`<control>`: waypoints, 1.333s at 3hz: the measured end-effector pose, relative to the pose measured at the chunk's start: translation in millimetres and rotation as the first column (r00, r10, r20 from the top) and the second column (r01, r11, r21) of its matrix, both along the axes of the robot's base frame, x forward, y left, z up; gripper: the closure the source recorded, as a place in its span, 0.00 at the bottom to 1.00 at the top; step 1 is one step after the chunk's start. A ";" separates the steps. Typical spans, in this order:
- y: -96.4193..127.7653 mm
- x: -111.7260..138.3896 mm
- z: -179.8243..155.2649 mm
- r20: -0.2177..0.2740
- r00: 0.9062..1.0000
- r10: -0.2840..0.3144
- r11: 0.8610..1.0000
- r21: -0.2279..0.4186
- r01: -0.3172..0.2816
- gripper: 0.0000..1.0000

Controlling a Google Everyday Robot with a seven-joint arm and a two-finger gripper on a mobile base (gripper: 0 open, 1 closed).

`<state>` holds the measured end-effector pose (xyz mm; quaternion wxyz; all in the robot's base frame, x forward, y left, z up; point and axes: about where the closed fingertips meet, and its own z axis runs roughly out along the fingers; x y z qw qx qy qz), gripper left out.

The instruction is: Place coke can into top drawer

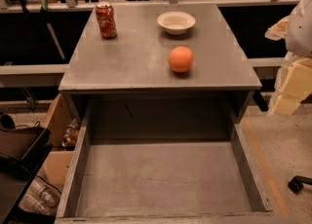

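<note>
Grasp pending: red silver-topped coke can (pixel 106 20) at 11 o'clock on grey surface (pixel 131 62), shallow grey top drawer (pixel 165 179) open; my gripper (pixel 294 79), 3 o'clock, state I cannot tell, must reach it.

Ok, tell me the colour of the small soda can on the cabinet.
Small metal coke can: red, white lettering, camera view; gripper in view at right.

Coke can (pixel 106 20): on cabinet top (pixel 131 57), back left
Bowl (pixel 176 22): on it, back right
Ball (pixel 181 59): on it, front right
Top drawer (pixel 163 179): below its front
Gripper (pixel 291 87): off its right side
</note>
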<state>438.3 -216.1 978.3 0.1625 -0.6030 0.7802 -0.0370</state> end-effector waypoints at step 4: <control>58.7 138.9 58.7 0.401 0.916 -0.009 0.809 0.541 -0.229 0.00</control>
